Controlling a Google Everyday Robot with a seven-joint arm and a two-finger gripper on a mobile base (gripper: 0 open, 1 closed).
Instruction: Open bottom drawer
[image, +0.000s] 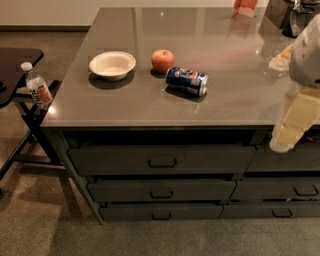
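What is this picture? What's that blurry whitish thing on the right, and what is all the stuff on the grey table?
That whitish thing is a robot's arm. Its grasping part, the end effector, hangs on the right, in front of the counter's edge, and does not seem to hold anything. There is one camera, and it looks down at the counter from the front.

On the grey counter sit a white bowl, a red apple and a blue can lying on its side. A water bottle stands off to the left, by a dark stand.

Under the counter are drawers. The robot's job is to open the bottom drawer, the slimmest one, with a small loop handle. The end effector is not touching it yet.
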